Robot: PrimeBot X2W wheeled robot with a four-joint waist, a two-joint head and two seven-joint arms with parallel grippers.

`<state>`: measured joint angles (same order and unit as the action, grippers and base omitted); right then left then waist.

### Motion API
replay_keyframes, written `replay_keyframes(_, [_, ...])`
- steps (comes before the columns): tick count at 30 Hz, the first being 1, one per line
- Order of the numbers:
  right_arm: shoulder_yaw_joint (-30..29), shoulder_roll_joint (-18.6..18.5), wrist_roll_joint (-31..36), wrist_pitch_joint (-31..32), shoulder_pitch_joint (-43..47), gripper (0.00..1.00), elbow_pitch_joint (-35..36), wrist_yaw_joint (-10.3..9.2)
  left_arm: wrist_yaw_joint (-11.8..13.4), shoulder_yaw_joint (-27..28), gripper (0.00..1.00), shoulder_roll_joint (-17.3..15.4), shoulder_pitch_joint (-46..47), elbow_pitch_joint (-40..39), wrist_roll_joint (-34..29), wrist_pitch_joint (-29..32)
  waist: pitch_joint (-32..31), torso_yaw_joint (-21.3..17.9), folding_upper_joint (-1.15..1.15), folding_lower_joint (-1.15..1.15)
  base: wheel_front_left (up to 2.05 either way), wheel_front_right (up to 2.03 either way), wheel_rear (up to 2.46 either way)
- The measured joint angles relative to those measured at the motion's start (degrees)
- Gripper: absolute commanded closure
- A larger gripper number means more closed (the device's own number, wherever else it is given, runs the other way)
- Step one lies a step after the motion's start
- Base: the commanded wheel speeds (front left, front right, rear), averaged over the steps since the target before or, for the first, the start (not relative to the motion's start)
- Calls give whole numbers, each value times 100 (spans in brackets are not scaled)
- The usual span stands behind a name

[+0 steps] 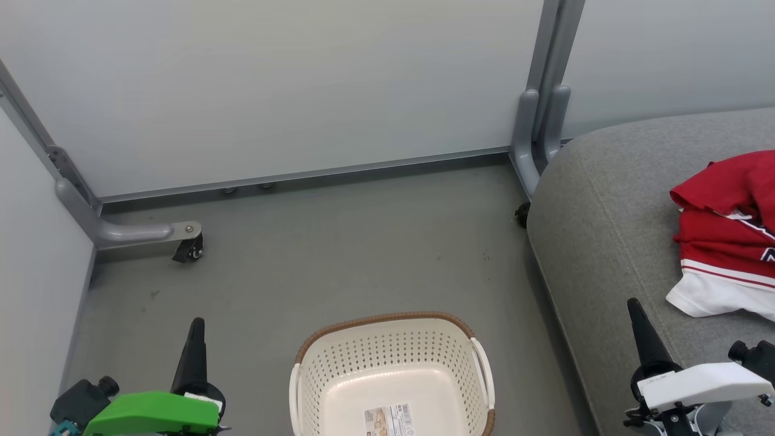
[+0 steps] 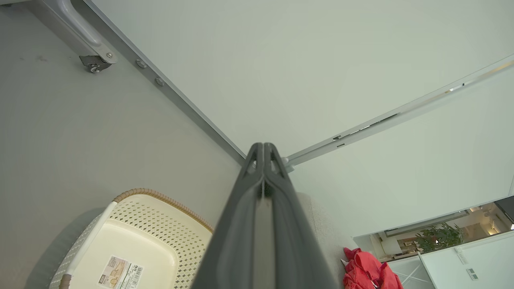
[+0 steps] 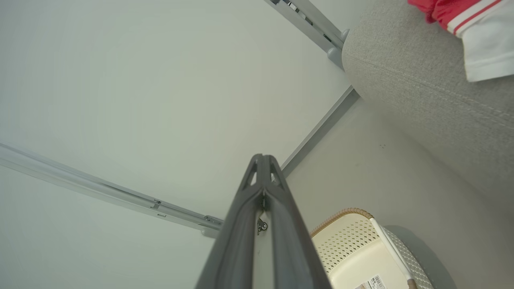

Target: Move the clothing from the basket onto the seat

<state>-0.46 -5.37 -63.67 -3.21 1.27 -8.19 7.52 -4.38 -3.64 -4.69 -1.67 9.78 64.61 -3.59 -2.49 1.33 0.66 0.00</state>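
Both grippers are clenched and hold nothing. Our left gripper [image 1: 197, 327] points up at the lower left of the head view with its dark fingers pressed flat together. Our right gripper [image 1: 634, 310] does the same at the lower right, its tip showing against the grey seat [image 1: 605, 212]. Between them the basket [image 1: 387, 318] sits on the floor [image 1: 333, 254], and what we can see of its inside is bare apart from the label sticker [image 1: 390, 419] on its base. Its nearest part is cut off by the picture's edge. The clothing [image 1: 726, 224] lies heaped on the seat at the far right, red with white trim, and its white hem is near our right gripper but apart from it. We judge the move as good as done, so the step in hand is a check and a tidy finish. We should look over the hidden near corner of the basket before calling it empty. We should also keep the right fingers off that loose hem, which would snag and drag easily, and keep both arms clear of the basket's white handles. Further out, wall panels [image 1: 272, 79] close off the back. A grey frame post [image 1: 542, 121] stands in the corner just beside the seat, and a caster [image 1: 189, 249] sits on the floor at the left. Nothing stands between basket and seat.
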Motion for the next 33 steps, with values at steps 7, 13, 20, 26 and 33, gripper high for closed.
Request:
replay_keyframes(7, [-47,9,-416,103,-104,100,-80,0,-42,103,100,-3,97,56,407,101,29,-14,0,0,0,0,0])
replay_keyframes(13, [-89,18,-750,190,-187,100,-144,0,-71,180,100,-3,168,107,732,185,54,-27,0,0,0,0,0])
replay_keyframes(20, [-141,32,-1131,283,-257,100,-213,0,-114,277,100,-3,264,155,1112,299,84,-42,0,0,0,0,0])
replay_keyframes(26, [-182,46,-1426,374,-335,100,-270,0,-145,354,100,-2,337,193,1406,363,109,-54,0,0,0,0,0])
replay_keyframes(33, [-230,58,-1758,468,-424,100,-333,0,-169,436,100,0,409,241,1738,464,139,-69,0,0,0,0,0])
